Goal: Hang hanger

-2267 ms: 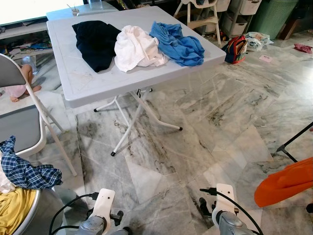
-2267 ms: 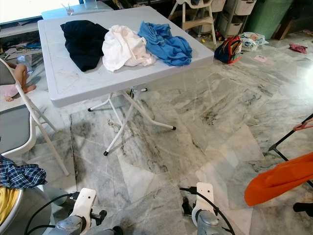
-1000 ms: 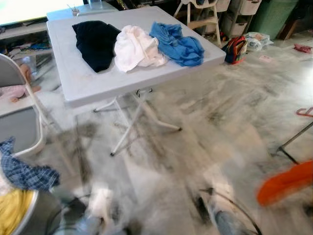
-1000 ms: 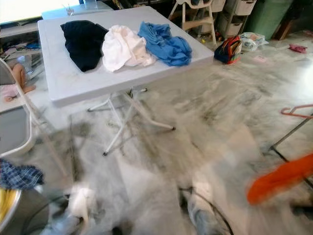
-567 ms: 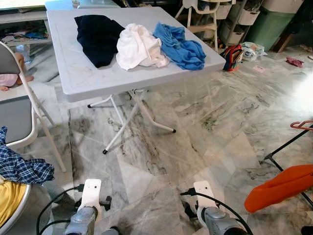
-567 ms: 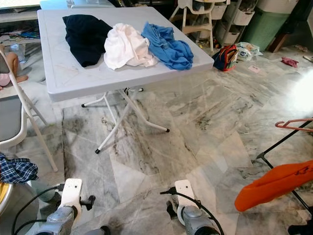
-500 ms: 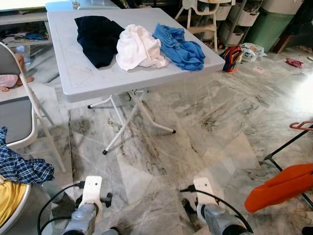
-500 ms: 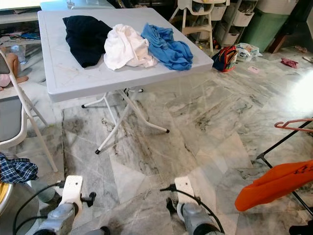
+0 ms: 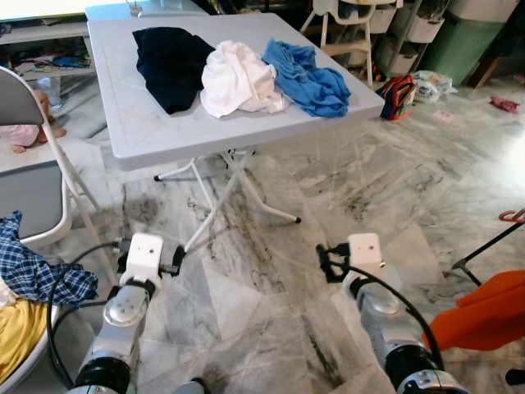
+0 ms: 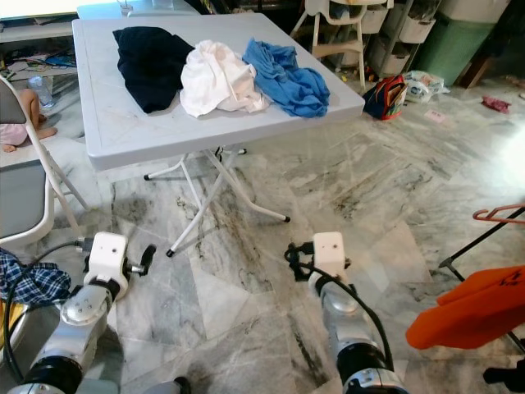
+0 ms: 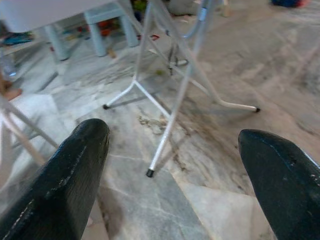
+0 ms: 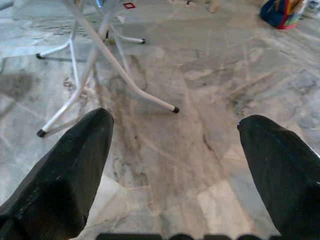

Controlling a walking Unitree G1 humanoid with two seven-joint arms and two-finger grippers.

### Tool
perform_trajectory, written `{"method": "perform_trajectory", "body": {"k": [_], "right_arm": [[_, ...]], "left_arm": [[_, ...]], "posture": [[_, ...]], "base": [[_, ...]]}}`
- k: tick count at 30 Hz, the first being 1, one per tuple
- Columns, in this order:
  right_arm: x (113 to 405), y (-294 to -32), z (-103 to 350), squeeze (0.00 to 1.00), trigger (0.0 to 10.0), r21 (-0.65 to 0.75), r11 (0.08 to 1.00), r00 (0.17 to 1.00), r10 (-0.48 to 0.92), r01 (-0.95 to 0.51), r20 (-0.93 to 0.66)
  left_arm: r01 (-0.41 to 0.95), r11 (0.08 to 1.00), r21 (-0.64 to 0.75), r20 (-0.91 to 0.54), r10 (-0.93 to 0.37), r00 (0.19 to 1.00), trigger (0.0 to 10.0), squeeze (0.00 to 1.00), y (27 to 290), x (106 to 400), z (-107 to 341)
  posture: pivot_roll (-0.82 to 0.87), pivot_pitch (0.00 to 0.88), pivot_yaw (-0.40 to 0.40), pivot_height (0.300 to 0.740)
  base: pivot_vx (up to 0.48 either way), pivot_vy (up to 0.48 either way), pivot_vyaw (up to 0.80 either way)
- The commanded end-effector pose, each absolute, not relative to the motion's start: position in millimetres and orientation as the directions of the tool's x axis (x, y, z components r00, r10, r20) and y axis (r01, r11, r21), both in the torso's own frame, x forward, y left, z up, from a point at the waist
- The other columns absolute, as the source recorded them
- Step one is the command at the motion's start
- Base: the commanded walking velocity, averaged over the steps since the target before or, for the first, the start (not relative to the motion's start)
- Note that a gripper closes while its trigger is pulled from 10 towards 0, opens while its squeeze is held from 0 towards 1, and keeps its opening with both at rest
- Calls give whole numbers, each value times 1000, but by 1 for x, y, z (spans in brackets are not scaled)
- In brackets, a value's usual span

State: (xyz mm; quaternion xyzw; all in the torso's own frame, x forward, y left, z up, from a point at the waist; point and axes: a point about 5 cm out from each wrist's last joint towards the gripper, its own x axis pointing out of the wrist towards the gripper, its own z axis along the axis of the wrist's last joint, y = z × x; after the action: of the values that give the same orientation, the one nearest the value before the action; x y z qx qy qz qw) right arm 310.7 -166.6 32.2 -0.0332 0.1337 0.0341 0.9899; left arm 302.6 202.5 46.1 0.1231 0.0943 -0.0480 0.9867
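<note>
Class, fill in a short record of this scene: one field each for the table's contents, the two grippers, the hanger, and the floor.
Table: black garment, white garment, blue garment, in a row.
Left gripper: open, empty, raised over the floor.
Right gripper: open, empty, raised over the floor.
Hanger: pink, at the robot's far right, above an orange garment.
Floor: grey marble tiles.

Grey-veined marble floor (image 9: 361,180), glossy. Grey folding table (image 9: 156,131) on white crossed legs, carrying black (image 9: 168,61), white (image 9: 238,78) and blue (image 9: 308,78) clothes. Folding chair (image 9: 33,172) at left. White high chair (image 10: 336,20) and storage bins (image 9: 410,25) behind.
</note>
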Motion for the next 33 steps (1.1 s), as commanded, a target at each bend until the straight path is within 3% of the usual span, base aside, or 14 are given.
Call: {"method": "perform_trajectory", "body": {"k": [1,11,13,20,28,33], "right_arm": [[302,-171,34,0,10000,-87,995,979,24,-42,-205],[282,-159,49,0,10000,-33,998,995,55,-58,-87],[272,-155,62,0,10000,-53,997,998,57,-58,-12],[253,-156,75,0,10000,-48,998,998,46,-44,32],[262,-151,88,0,10000,-59,992,992,117,-114,40],[268,-136,99,0,10000,-108,966,969,243,-237,49]], "left_arm": [[179,952,249,-162,-141,977,10000,0,199,309,58],[180,946,269,-49,-173,984,10000,0,187,310,80],[150,951,272,3,-157,988,10000,0,190,299,85],[144,949,281,27,-158,987,10000,0,196,272,87],[-41,958,282,125,6,992,10000,0,207,271,108],[-85,969,232,125,57,991,10000,0,205,261,113]], "posture": [[136,103,15,740],[92,132,33,740],[83,165,42,740],[94,176,33,740],[153,171,-11,740],[187,187,-47,740]], "base": [[0,0,0],[0,0,0],[0,0,0],[0,0,0],[0,0,0],[0,0,800]]}}
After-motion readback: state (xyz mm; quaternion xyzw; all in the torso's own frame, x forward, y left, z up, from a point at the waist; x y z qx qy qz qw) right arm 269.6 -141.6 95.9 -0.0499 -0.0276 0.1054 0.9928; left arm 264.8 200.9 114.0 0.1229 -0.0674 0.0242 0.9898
